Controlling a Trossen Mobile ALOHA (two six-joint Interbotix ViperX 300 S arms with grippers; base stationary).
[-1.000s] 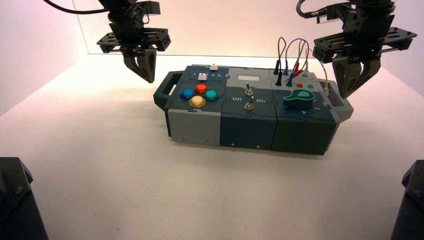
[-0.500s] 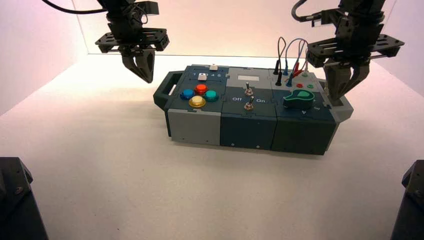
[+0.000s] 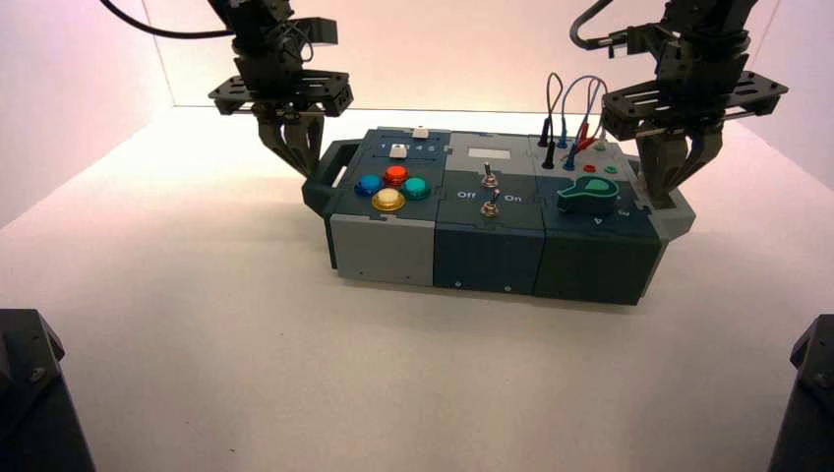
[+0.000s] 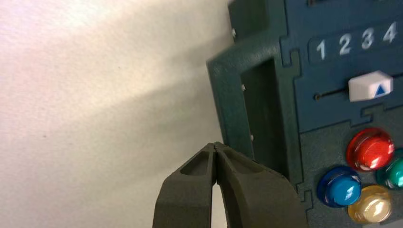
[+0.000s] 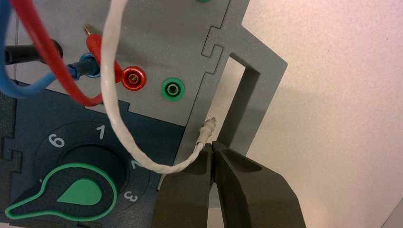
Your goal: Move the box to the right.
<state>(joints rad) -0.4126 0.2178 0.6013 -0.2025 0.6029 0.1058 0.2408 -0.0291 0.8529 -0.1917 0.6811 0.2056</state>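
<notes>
The box (image 3: 492, 211) is sitting on the tabletop (image 3: 246, 344), a little right of the middle and towards the back, not yet shifted from where it stood a second ago. What is changing is the arms. The left hand (image 3: 295, 157) is edging in from just off the left end and dropping a little, so that it is now hanging just outside the left handle (image 3: 329, 177); its wrist view is showing its fingertips (image 4: 215, 152) pressed together, just beside the handle bar (image 4: 233, 109) and apparently not touching it. The right hand (image 3: 669, 187) is settling over the right handle (image 3: 664, 202), having come inward from the position it held a second ago; its fingers are still together too, tips sitting at the handle opening (image 5: 223, 114), right by the loose end of the white wire (image 5: 206, 133).

In my judgement the closed left hand is lining up as a pusher against the left end, which is what a move to the right calls for, while the right hand is steadying or guiding the far end. The wire end beside the right fingertips could be getting snagged
</notes>
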